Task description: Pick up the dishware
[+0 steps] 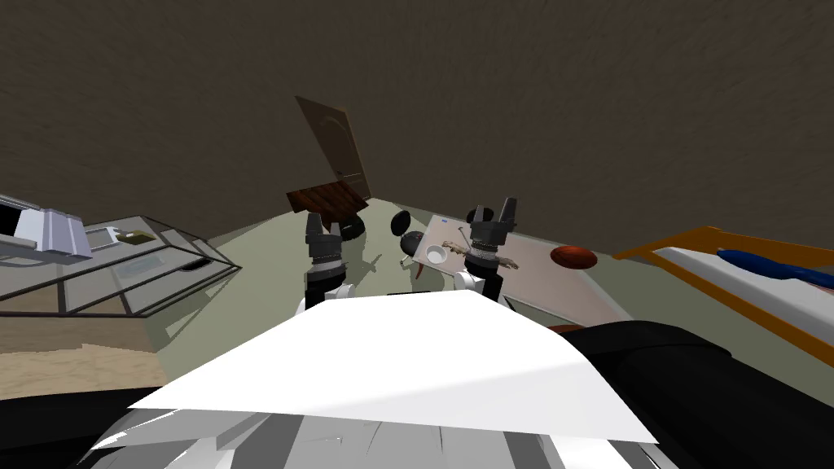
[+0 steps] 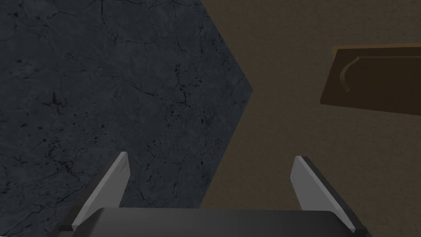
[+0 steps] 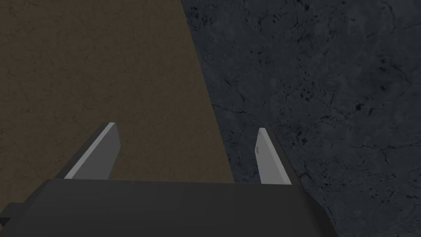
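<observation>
Both sets of fingers are spread wide with nothing between them. The left gripper (image 2: 209, 156) shows its two grey fingers (image 2: 111, 181) standing well apart, and it's the same for the right gripper (image 3: 186, 126). Neither has hold of anything.

In the head view both arms are raised in front of me with the grippers pointing up. The right one is over the near end of a pale tabletop (image 1: 554, 293), and the left one is off to the side over the greenish floor (image 1: 244, 301).

The dishware looks to be the little white bowl (image 1: 436, 254). It sits near the tabletop's corner, just beside the right forearm on the side facing the left arm, and nothing is touching it. A thin, twiggy brown thing (image 1: 506, 263) lies next to it, partly behind the arm, and I can't tell what it is.

Further along there's a reddish-brown round thing (image 1: 573, 257) at the tabletop's far edge. Two black round shapes (image 1: 405, 232) stand just past the bowl's corner, and a brown door (image 1: 335, 146) is in the wall behind them. There's an orange-framed bed (image 1: 725, 277) on the right and a glass cabinet (image 1: 138, 269) on the left.
</observation>
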Tool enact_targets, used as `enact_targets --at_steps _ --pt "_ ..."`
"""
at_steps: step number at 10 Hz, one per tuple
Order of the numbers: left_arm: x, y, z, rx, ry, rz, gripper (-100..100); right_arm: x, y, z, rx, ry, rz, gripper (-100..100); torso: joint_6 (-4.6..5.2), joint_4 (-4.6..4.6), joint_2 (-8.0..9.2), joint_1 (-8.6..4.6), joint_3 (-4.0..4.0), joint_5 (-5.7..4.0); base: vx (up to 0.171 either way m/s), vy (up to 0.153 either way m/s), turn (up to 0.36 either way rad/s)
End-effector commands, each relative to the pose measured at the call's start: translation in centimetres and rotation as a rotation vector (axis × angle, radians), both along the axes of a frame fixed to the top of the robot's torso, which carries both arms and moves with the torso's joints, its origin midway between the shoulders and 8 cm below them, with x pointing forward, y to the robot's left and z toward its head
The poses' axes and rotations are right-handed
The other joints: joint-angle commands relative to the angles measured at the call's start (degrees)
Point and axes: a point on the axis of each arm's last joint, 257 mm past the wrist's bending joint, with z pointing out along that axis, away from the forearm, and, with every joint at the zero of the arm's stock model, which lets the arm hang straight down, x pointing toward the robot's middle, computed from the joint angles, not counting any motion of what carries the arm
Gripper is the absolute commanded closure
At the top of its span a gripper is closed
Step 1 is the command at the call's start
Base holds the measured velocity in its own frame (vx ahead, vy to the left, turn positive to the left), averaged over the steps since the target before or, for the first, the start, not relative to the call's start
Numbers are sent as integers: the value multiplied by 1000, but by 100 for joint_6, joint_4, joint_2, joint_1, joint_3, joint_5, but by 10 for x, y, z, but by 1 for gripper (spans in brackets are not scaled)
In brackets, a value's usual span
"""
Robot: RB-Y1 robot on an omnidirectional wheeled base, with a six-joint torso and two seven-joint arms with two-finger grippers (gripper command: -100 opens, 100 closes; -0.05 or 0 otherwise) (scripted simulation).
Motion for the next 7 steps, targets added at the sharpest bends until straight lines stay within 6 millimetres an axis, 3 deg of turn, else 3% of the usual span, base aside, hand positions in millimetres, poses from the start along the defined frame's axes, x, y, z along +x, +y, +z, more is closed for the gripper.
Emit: enact_targets --at_steps 1,6,7 --pt "0 0 0 0 0 0 0 5 6 -5 -41 22 6 -100 0 0 0 0 0 0 -5 7 50" --pt "0 0 0 0 0 0 0 37 35 -52 -273 161 4 -100 -1 2 8 5 4 1 -19 17 128" --pt "0 0 0 0 0 0 0 36 35 -52 -274 161 5 -100 -2 2 8 6 5 2 -14 14 55"
